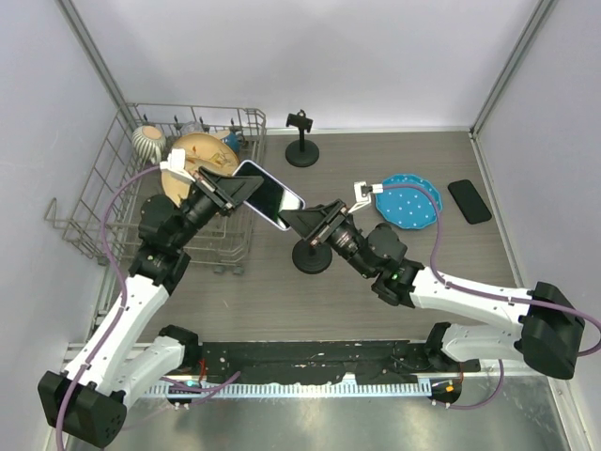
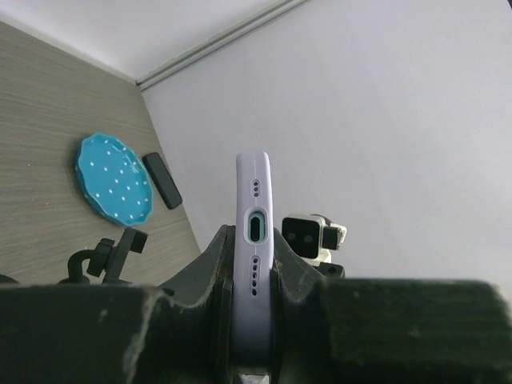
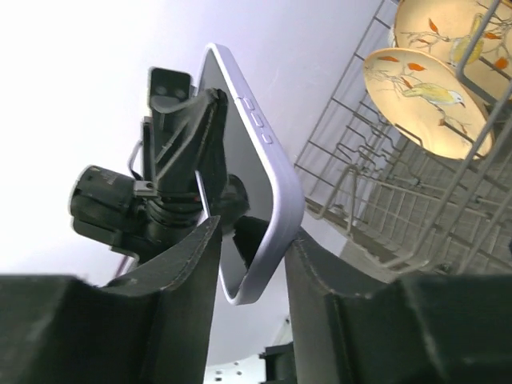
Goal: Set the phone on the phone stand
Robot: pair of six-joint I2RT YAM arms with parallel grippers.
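A grey wood-grain table carries a wire dish rack along its left edge. A black phone stand sits mid-table, and a second stand is near the far edge. Toward the right edge lie a blue plate and, just beside it, a black phone.

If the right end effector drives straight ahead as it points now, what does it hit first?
The phone, its end already between those jaws; probably then the left end effector holding it.

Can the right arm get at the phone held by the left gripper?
Likely yes: the free end of the phone sits between the fingers of the right gripper, nothing blocking.
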